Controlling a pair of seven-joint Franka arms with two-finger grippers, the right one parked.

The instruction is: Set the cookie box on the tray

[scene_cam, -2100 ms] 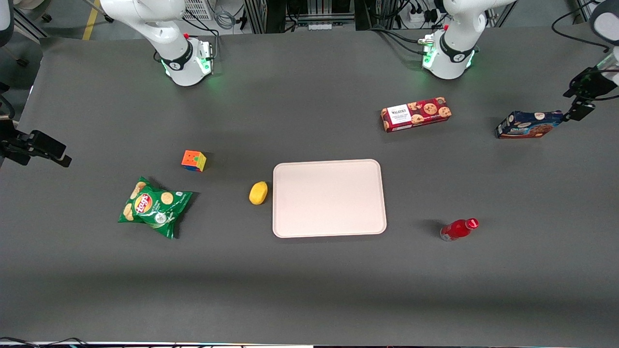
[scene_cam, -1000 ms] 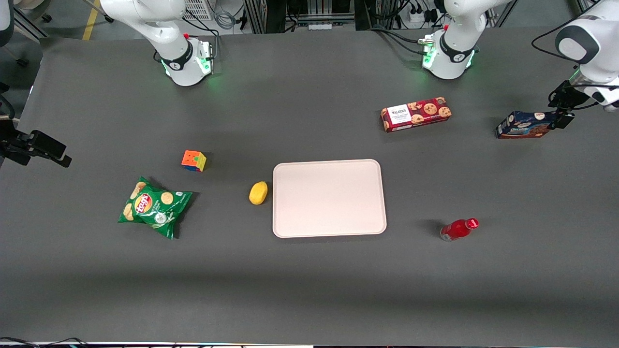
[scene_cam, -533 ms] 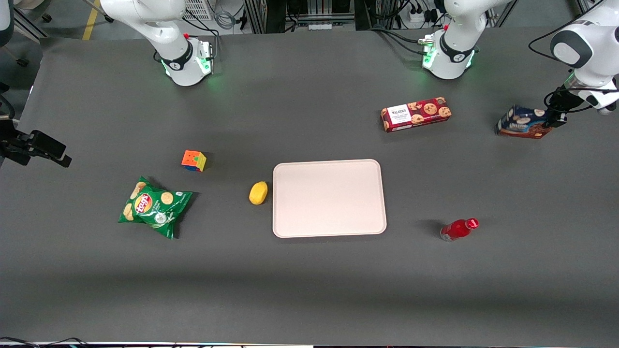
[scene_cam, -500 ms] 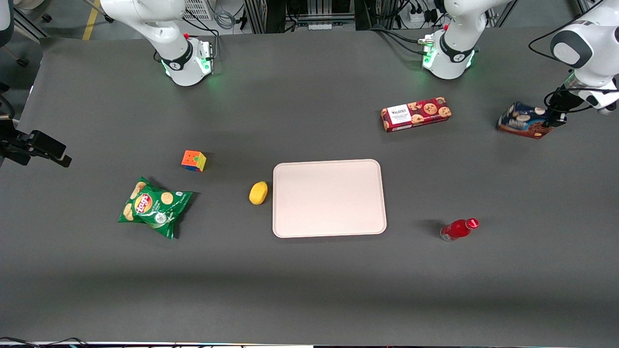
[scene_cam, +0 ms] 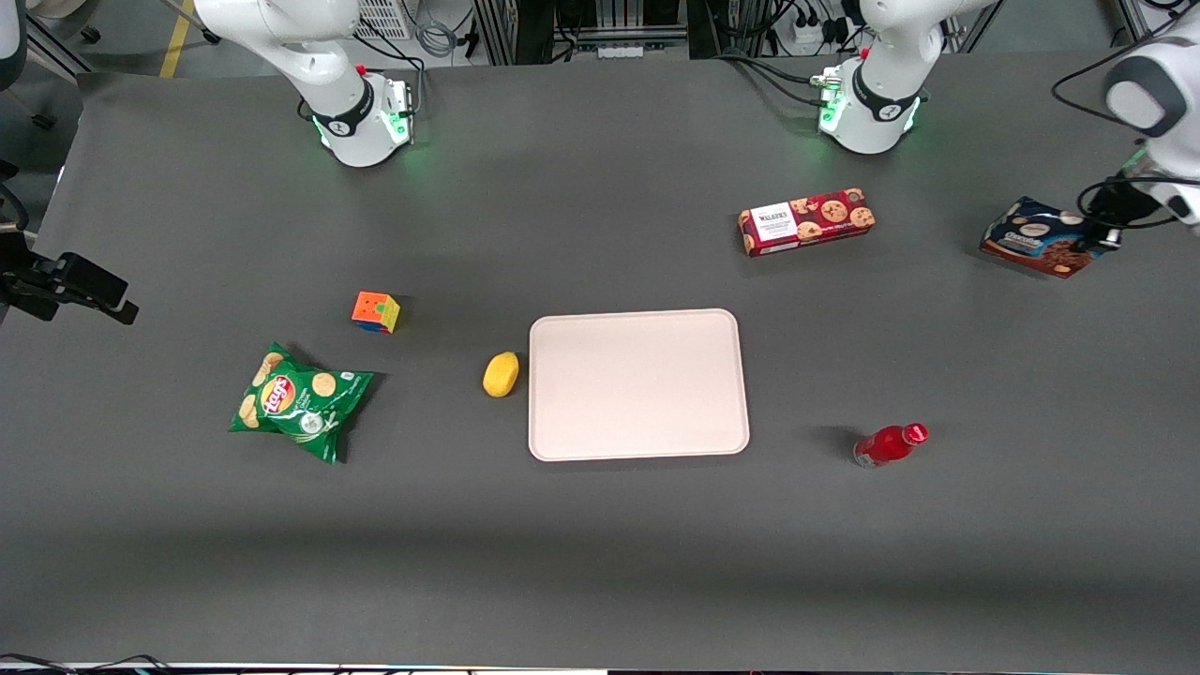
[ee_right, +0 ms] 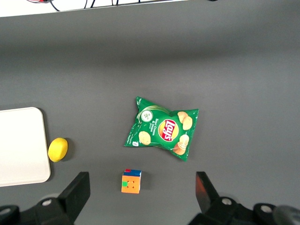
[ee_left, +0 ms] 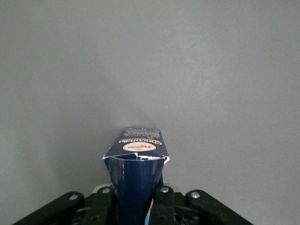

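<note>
nearest the front camera the tray (scene_cam: 637,384) lies bare, and farther off, toward the working arm's end of the tabletop, the gripper (ee_left: 136,206) jaws pinch one end of the cookie box (scene_cam: 1036,246), a light, crushable carton best held gently across its narrow faces.

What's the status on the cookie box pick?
Gripper shut on cookie box, lifted at the working arm's end of the table. Tray bare, box not yet over it. Red cookie box lies near the path.
</note>
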